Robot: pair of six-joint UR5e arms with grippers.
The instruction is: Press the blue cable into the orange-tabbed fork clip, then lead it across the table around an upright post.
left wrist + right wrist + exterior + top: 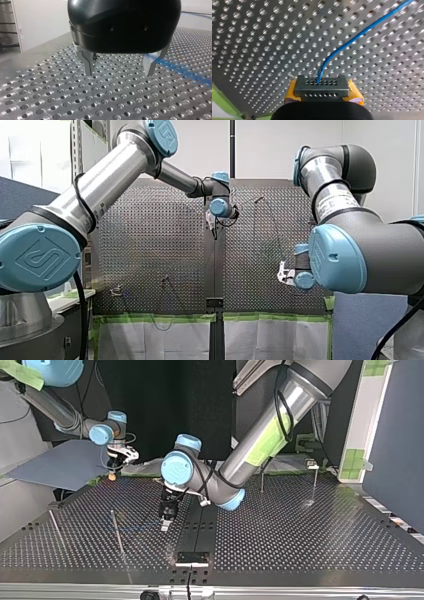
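Two metal fingers point(88, 63) of your left gripper point(119, 73) stood spread apart just above the perforated table point(62, 100), holding nothing. The blue cable point(185, 71) lay beside one finger, outside the gap. Your right gripper point(322, 86) had its yellow pads point(355, 93) on either side of a grey block, and out of the block came that cable, which ran ahead across the holes.

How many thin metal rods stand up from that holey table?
4 rods: one and another at the top view's near left, two more at its far right. Others may be hidden.
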